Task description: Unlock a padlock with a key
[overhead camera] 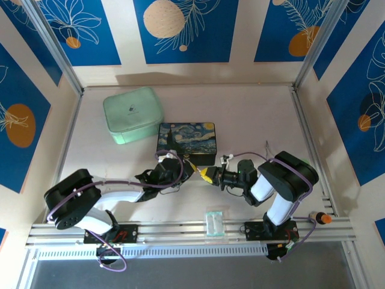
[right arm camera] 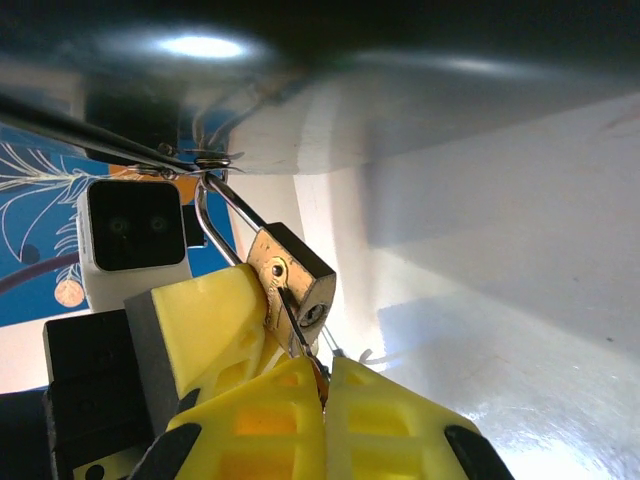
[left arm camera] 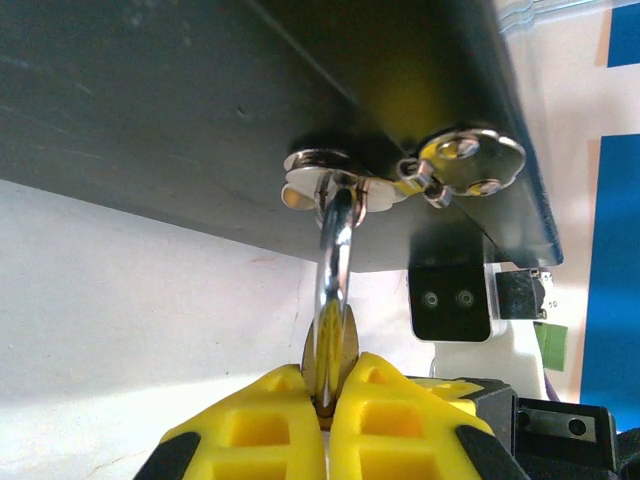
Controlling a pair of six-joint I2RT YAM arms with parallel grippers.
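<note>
The small brass padlock hangs by its silver shackle from the metal clasp on the front of the painted box. My left gripper is shut on the padlock body, which I see edge-on between the yellow fingers. My right gripper is shut on the thin silvery key. The key's blade lies across the padlock's underside beside the keyhole; I cannot tell whether it is inside. In the top view the two grippers meet just in front of the box.
A mint-green case sits behind and left of the box. A clear plastic packet lies near the front rail between the arm bases. The box's dark front wall stands directly above the grippers.
</note>
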